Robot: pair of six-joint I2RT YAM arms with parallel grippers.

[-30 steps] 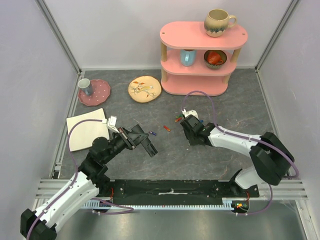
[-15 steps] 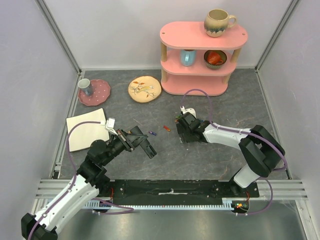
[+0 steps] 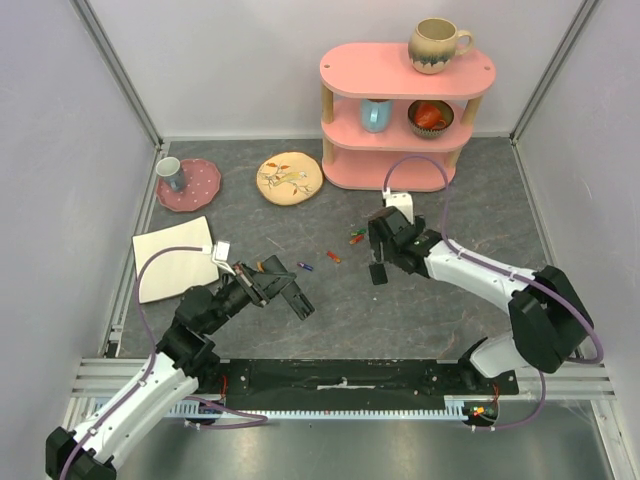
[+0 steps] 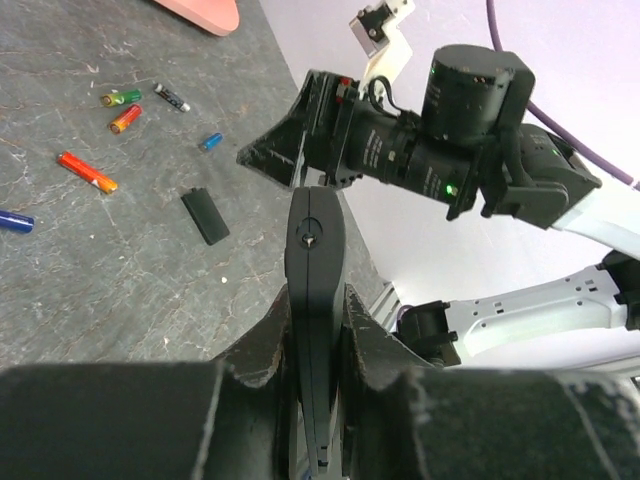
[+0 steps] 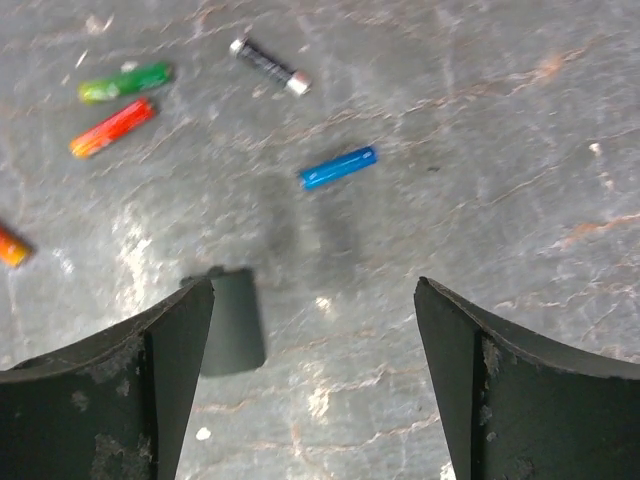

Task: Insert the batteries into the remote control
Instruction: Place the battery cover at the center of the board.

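No legible text, batteries (image 5: pixel 339 167) seemingly unreadable

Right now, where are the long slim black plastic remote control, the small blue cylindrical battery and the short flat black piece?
remote control (image 4: pixel 315 262): left wrist view, its upper surface.
blue battery (image 5: pixel 340 167): right wrist view, mid-body.
black piece (image 4: pixel 205 215): left wrist view, its centre.

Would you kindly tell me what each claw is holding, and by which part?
The left claw clamps the remote control by its broad faces, near its middle; the right claw is open and empty.
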